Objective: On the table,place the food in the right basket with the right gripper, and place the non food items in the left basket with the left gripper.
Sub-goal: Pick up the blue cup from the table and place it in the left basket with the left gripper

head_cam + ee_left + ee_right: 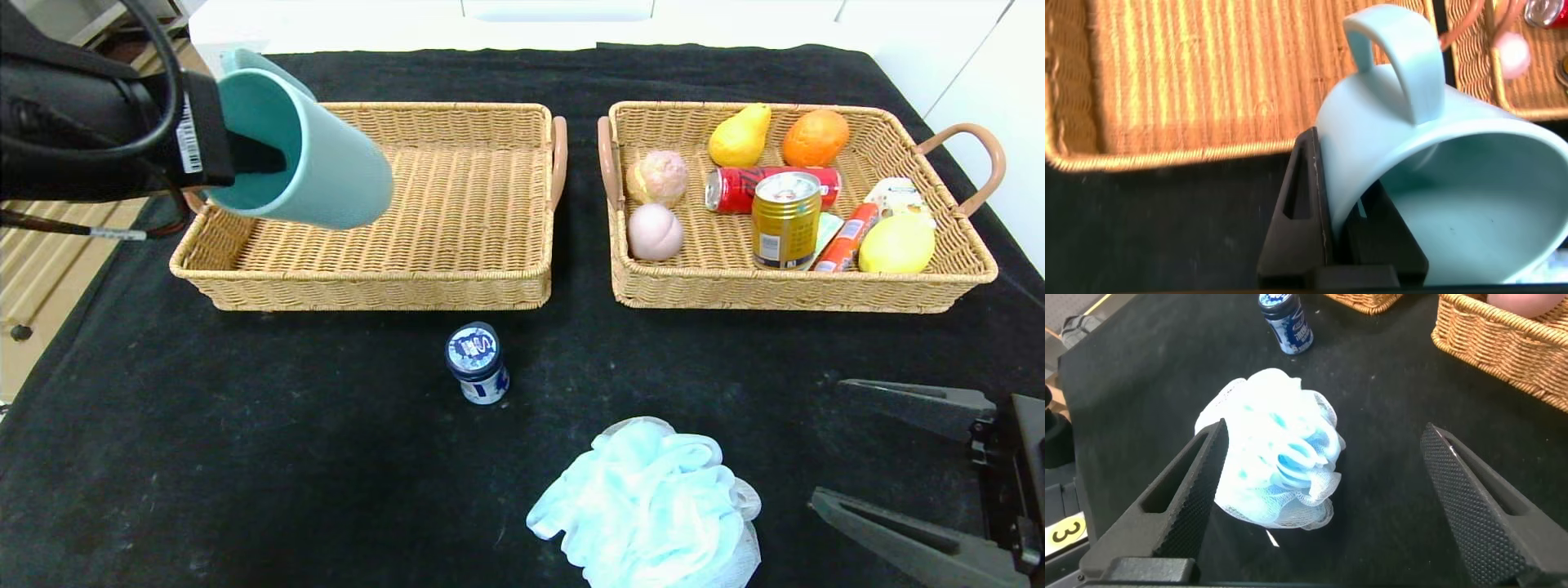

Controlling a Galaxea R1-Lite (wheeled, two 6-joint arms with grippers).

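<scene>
Teal ceramic mug (pixel 314 155), rigid and breakable, hangs tilted over the left basket (pixel 457 269), the left pincer (pixel 1343 237) clamped across its rim wall; the right pincer (pixel 898 465) waits open near the surface.

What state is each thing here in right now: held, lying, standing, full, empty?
Mug: held tipped on its side over the left basket by the left gripper.
Left basket: empty.
Right basket: holds food.
Gold can: upright in the right basket.
Red can: lying on its side.
Small blue jar: upright on the table, lid on.
Bath pouf: on the table.
Right gripper: open, empty.
</scene>
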